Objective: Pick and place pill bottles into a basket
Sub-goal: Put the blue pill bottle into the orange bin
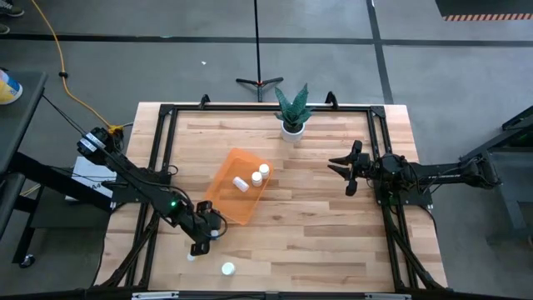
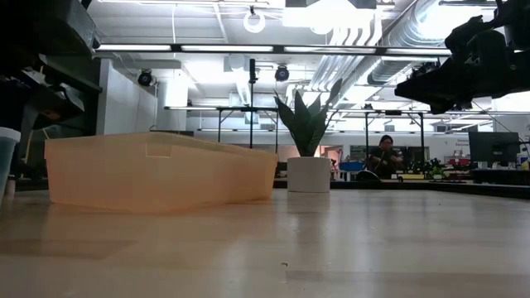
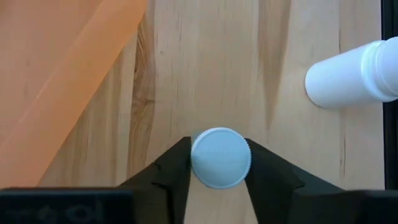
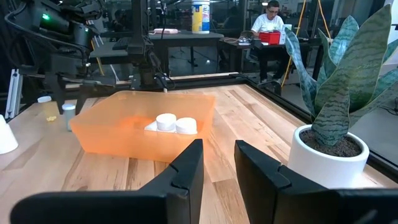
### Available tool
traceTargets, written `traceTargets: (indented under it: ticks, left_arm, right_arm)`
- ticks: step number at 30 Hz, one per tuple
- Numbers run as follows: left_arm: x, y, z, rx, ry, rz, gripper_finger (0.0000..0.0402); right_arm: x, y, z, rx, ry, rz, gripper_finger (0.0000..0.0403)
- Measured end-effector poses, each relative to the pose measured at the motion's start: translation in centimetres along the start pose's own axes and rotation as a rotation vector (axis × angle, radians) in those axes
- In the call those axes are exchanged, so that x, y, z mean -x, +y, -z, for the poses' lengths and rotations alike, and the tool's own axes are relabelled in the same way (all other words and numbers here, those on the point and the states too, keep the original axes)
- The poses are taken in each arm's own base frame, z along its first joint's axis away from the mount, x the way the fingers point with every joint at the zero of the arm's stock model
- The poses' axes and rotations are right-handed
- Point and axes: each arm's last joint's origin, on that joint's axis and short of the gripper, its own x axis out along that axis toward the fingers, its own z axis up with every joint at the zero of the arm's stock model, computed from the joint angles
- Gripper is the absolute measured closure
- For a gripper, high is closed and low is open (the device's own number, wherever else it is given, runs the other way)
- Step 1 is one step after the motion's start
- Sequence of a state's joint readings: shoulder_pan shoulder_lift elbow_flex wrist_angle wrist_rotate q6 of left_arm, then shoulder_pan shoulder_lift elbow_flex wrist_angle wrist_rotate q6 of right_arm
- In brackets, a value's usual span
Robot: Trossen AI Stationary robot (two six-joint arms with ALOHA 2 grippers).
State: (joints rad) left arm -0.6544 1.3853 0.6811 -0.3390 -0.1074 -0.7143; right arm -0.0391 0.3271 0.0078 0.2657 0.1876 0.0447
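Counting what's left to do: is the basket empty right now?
No, three white pill bottles are already inside the orange basket, while the left claw grips another outside it.

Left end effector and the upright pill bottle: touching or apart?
Touching. The left wrist view shows the left end effector with both fingers pressed against the upright pill bottle cap's sides.

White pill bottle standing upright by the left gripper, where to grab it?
Upright white plastic pill bottle: probably across its round body, from above, since it stands on the table. Left gripper holds another bottle; right gripper waits mostly shut near the plant.
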Motion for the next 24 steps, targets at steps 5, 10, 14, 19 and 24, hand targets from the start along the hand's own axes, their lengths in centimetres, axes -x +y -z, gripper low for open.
traceTargets:
  ticks: [5, 10, 14, 19, 24]
  left_arm:
    - [0.0, -0.1, 0.0, -0.002, 0.017, 0.020, 0.0260]
    - [0.1, -0.3, -0.2, 0.019, 0.005, 0.056, 0.0241]
    - [0.7, -0.9, -0.9, 0.021, -0.018, 0.076, 0.0230]
    - [2.1, -1.8, -2.3, -0.046, -0.008, 0.051, 0.0250]
    - [4.1, -2.5, -3.7, -0.129, -0.005, -0.019, 0.0253]
  right_arm:
    - [0.0, 0.0, 0.0, 0.000, 0.000, 0.000, 0.0320]
    - [0.0, 0.0, 0.0, 0.000, 0.000, 0.000, 0.0320]
    - [0.0, 0.0, 0.0, 0.000, 0.000, 0.000, 0.0320]
    - [0.0, 0.0, 0.0, 0.001, 0.003, 0.000, 0.0320]
    - [0.0, 0.0, 0.2, 0.004, 0.019, 0.000, 0.0320]
